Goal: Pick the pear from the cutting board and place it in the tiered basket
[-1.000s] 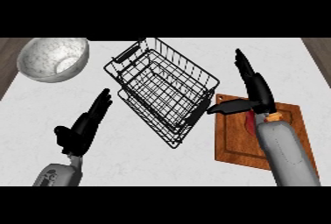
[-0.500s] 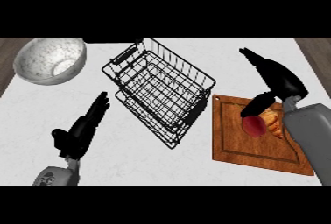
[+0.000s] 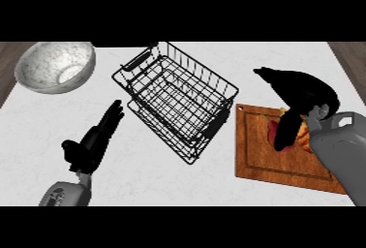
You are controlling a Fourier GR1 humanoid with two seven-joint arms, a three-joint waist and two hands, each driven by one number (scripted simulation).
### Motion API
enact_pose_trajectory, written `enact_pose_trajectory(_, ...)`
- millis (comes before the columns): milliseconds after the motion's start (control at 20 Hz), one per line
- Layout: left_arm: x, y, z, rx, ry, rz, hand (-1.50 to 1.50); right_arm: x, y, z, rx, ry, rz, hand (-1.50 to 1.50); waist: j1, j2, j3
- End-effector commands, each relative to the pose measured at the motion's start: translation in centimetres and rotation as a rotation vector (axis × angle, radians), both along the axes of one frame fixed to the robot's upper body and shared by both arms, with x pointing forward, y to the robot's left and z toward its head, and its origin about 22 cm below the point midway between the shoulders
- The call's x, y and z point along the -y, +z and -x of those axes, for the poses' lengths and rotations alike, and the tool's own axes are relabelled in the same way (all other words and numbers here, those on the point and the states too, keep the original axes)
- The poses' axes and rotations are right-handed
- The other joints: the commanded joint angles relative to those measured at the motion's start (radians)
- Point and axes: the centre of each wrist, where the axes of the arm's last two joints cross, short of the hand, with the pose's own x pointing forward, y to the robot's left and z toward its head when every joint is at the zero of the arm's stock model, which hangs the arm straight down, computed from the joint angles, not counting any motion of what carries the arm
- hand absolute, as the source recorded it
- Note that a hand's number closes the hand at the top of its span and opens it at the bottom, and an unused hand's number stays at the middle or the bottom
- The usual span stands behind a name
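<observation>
right hand down on the pear at the cutting board, basket in the middle, left hand idle.

at far left a speckled grey bowl (image 3: 55, 67) sits on the white counter (image 3: 143, 164). below it the left hand (image 3: 95, 139) lies open near the lower edge, fingers straight and together, touching nothing. the black wire tiered basket (image 3: 175, 97) stands mid-counter, tilted in view, nothing in it. just right of it lies the wooden cutting board (image 3: 275, 164), where the right hand (image 3: 304, 94) curls down over the red-orange pear (image 3: 275, 133), thumb across its front, mostly hiding it; the pear sits on the board's upper part.
</observation>
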Motion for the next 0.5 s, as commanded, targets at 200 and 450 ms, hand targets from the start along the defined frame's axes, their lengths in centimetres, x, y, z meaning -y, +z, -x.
enact_pose_trajectory(200,0.6,-0.5,-0.4,0.004,-0.006,0.014,0.00,-1.5,-0.2,3.3,0.028,-0.096,0.049,-1.50,0.011,0.008,0.002)
enact_pose_trajectory(450,1.7,-0.6,0.0,-0.006,-0.011,0.005,0.00,-0.7,-4.0,3.3,0.020,-0.167,0.193,-1.50,0.012,0.010,0.003)
